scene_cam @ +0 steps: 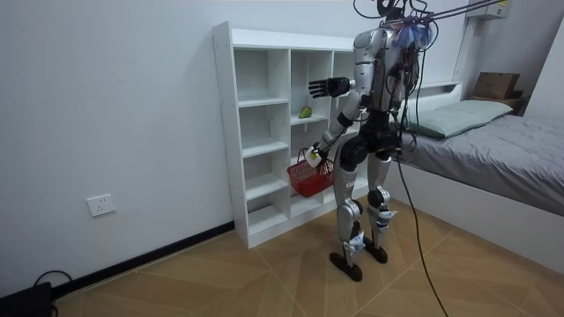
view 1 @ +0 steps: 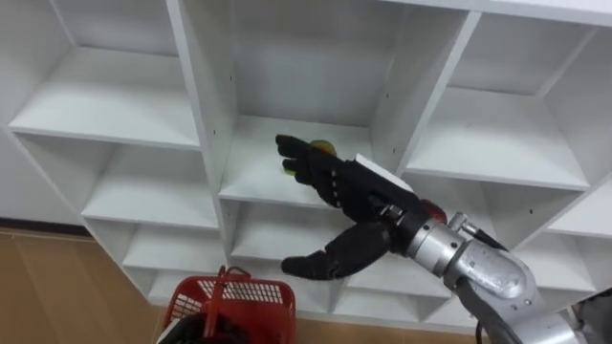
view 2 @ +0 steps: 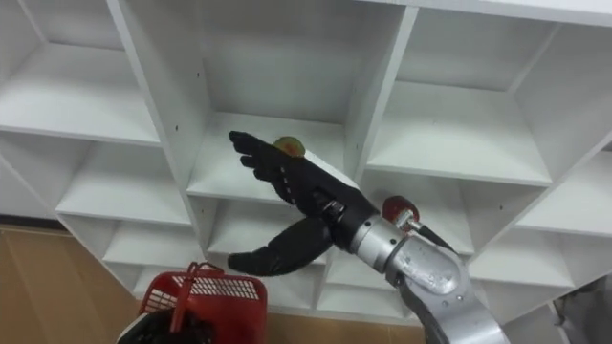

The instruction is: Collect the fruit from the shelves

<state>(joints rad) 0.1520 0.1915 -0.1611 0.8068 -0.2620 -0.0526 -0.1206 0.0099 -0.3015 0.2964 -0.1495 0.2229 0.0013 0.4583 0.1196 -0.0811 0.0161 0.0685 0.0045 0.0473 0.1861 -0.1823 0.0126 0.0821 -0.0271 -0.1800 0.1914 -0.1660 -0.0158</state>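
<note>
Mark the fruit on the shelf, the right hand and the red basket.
fruit (view 1: 323, 147): left eye view, its visible top above the fingertips.
right hand (view 1: 346, 184): left eye view, middle of the hand.
red basket (view 1: 263, 291): left eye view, its upper edge.

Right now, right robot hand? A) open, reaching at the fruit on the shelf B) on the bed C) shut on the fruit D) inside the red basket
A: the right robot hand is held out with straight fingers before the fruit on the shelf, not curled round it.
</note>
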